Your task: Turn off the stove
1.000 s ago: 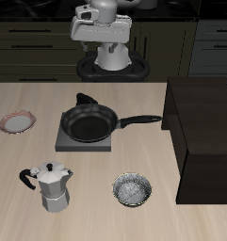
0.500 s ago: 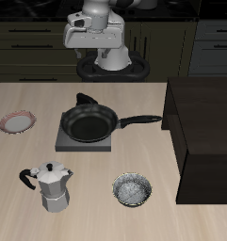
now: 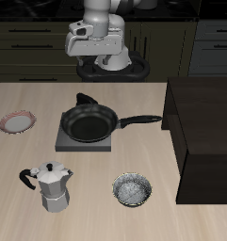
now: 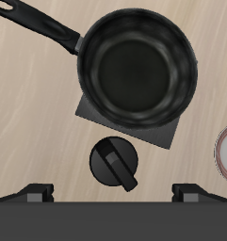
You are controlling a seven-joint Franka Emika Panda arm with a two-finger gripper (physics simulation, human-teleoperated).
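Tool of mine is hanging high behind the stove, apparently released, grasping nothing. Stove is sitting under the frying pan, knob behind it.

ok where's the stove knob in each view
Exterior view: the knob sits at the back edge of the stove, partly hidden behind the frying pan.
Wrist view: the knob shows in full, just off the stove, beside the frying pan.
Shared landmark: the frying pan on the stove.
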